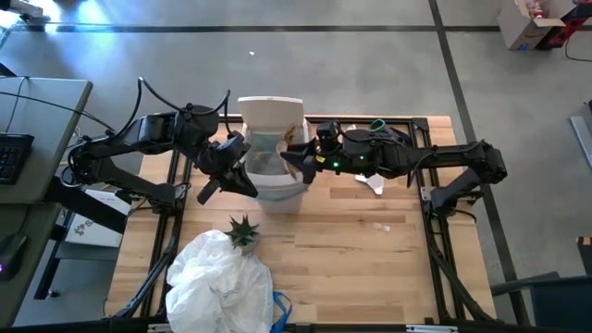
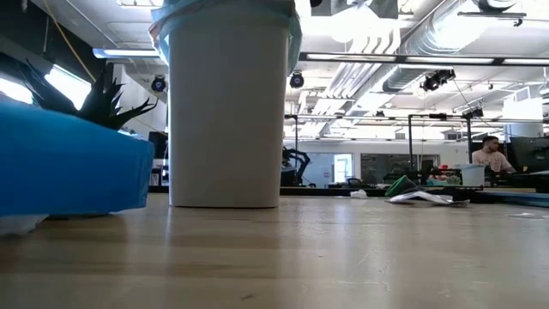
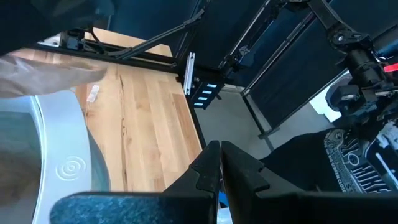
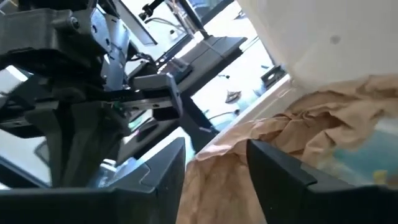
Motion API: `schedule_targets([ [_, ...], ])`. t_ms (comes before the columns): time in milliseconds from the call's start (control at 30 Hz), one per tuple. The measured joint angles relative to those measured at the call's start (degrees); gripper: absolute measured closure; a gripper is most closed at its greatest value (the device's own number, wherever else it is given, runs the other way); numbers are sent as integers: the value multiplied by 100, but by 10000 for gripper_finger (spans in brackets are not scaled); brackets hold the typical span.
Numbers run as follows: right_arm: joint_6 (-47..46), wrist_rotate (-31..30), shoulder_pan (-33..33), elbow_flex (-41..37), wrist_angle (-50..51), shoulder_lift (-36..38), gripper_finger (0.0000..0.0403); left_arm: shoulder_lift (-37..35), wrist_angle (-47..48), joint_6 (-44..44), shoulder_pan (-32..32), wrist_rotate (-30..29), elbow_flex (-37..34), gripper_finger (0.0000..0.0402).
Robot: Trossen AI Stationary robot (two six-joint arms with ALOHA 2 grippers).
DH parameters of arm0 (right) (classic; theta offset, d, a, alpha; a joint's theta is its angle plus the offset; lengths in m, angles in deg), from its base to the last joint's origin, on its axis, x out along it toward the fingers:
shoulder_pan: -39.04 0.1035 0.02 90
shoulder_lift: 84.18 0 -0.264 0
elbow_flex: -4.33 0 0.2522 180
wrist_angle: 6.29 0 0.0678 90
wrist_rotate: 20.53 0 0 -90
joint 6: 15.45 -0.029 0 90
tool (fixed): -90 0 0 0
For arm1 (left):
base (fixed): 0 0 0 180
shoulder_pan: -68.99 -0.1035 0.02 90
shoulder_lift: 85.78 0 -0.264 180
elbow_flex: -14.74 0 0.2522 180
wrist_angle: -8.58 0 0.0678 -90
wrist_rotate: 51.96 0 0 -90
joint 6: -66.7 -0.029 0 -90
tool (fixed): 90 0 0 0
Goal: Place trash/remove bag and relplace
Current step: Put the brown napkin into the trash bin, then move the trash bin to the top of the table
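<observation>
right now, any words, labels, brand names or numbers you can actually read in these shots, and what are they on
No text can be read in any view.
Embossed ring mark on the white bin: a symbol of concentric circles, no letters.
White printing on the dark cloth in the left wrist view: a pattern, too blurred to read.
White sheet under the table's left edge in the high view: dark marks, too small to read.
Small label on the table: too blurred to read.

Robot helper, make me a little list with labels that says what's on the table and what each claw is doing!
bin: white bin, lined with a light-blue bag
right gripper: right gripper open, over the bin's mouth, crumpled brown paper just beyond its fingers
left gripper: left gripper shut, beside the bin's left rim
plant: small spiky green plant in front of the bin
big bag: white bag at the front left
scraps: white paper right of the bin
</observation>
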Motion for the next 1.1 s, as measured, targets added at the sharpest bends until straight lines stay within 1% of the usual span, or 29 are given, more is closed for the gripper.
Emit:
schedule_targets([
  [200, -448, 336, 0, 0, 58, 0, 241, 0, 0, 47, 0, 0, 0, 402],
  [367, -999, 348, 2, 0, 782, 9, 242, 0, 0, 94, 6, 2, 0, 402],
  [467, -1136, 143, 2, 0, 1178, 11, 242, 0, 0, 94, 49, 1, 0, 402],
  [533, -1146, -103, 40, 0, 1199, 13, 242, 0, 0, 98, 86, 2, 0, 402],
  [633, -984, -354, 75, 66, 1179, 15, 242, 0, 0, 103, 143, 2, 0, 402],
  [867, -267, -714, 78, 769, 1805, 10, 242, 2, 0, 107, 156, 1, 0, 402],
  [1000, -38, -699, 45, 1140, 1838, -22, 242, 2, -13, 107, 155, 0, 0, 402],
  [1100, -9, -407, 14, 1329, 1847, -24, 242, 2, -22, 121, 156, 1, 0, 402],
])
